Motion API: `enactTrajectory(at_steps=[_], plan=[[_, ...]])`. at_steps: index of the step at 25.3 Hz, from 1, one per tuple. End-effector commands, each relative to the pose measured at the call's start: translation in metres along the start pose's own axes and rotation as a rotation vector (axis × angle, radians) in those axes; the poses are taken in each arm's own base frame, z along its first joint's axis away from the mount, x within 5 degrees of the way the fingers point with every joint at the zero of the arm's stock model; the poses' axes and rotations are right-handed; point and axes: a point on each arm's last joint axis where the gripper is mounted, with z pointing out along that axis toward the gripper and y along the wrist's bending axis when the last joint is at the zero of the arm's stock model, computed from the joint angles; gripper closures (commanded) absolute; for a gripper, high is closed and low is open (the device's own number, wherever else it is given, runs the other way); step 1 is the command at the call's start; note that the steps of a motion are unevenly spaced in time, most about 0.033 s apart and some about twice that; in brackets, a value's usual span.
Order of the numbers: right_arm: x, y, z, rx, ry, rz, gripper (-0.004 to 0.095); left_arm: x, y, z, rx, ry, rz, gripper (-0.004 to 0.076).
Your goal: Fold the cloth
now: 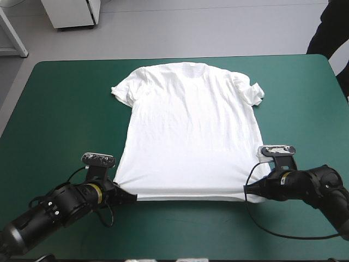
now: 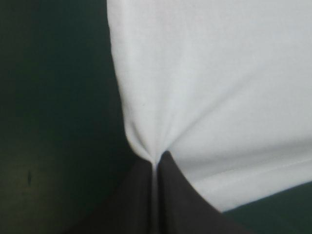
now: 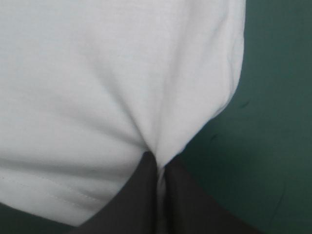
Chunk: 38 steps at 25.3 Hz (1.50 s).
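Observation:
The white T-shirt [image 1: 190,131] is spread out with its hem end held up off the teal-green cover, collar toward the far edge, hem toward the near edge. My left gripper [image 1: 130,196] pinches the hem's left corner; in the left wrist view the black fingers [image 2: 141,200] meet in a point with the T-shirt [image 2: 214,87] puckered between them at the left gripper [image 2: 155,165]. My right gripper [image 1: 250,189] holds the hem's right corner; in the right wrist view the T-shirt [image 3: 107,78] gathers into folds at the right gripper [image 3: 158,163], whose fingers [image 3: 185,200] are all but shut.
Bare teal-green cover [image 1: 65,109] lies to both sides of the shirt and in a strip along the near edge [image 1: 185,229]. The table's far edge [image 1: 163,60] runs just beyond the collar.

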Motion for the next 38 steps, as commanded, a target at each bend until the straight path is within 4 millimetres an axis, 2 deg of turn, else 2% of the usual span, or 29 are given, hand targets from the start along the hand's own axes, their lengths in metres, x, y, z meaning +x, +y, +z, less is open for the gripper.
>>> enactTrajectory(at_steps=[1, 4, 8, 10, 11, 12, 13, 15, 16, 18, 21, 25, 31, 35, 38], plan=[[0.007, 0.001, -0.013, -0.023, -0.018, 0.012, 0.0924, 0.011, 0.001, -0.017, 0.019, -0.012, -0.024, 0.0734], [0.02, 0.0, -0.017, -0.027, 0.005, 0.026, 0.0924, 0.022, -0.001, -0.026, 0.042, 0.016, -0.01, 0.0734], [0.026, 0.005, -0.018, -0.084, 0.05, 0.047, 0.0924, 0.024, -0.002, -0.025, 0.034, 0.042, -0.007, 0.0731], [0.026, 0.006, -0.02, -0.098, 0.058, 0.059, 0.0831, 0.025, -0.002, -0.025, 0.031, 0.063, -0.016, 0.0651], [0.027, 0.006, -0.022, -0.094, 0.077, 0.054, 0.0688, 0.026, -0.004, -0.028, 0.049, 0.1, -0.03, 0.0537], [0.026, 0.006, -0.024, -0.091, 0.089, 0.049, 0.0593, 0.026, -0.006, -0.031, 0.065, 0.127, -0.03, 0.0469], [0.024, 0.007, -0.031, -0.086, 0.111, 0.052, 0.0443, 0.024, -0.01, -0.041, 0.089, 0.171, -0.033, 0.0349], [0.019, 0.008, -0.04, -0.081, 0.111, 0.042, 0.0362, 0.018, -0.01, -0.053, 0.085, 0.186, -0.024, 0.0265], [0.016, 0.008, -0.045, -0.077, 0.103, 0.035, 0.0354, 0.013, -0.011, -0.059, 0.083, 0.172, -0.02, 0.0245], [0.004, 0.009, -0.059, -0.068, 0.043, 0.026, 0.0359, -0.002, -0.01, -0.073, 0.064, 0.104, -0.002, 0.0243], [-0.025, 0.008, -0.092, -0.004, -0.119, 0.055, 0.0358, -0.038, -0.006, -0.1, -0.023, -0.042, 0.011, 0.0252], [-0.05, 0.006, -0.116, 0.065, -0.193, 0.04, 0.0358, -0.078, -0.004, -0.111, -0.086, -0.089, 0.029, 0.0265], [-0.093, 0.008, -0.126, 0.128, -0.24, 0.018, 0.0358, -0.146, 0.009, -0.094, -0.101, -0.075, -0.002, 0.0265], [-0.12, 0.008, -0.115, 0.146, -0.23, 0.027, 0.037, -0.181, 0.019, -0.079, -0.071, -0.087, -0.024, 0.0265], [-0.141, -0.001, -0.101, 0.154, -0.206, 0.073, 0.0388, -0.201, 0.019, -0.055, -0.084, -0.057, 0.011, 0.0265]])
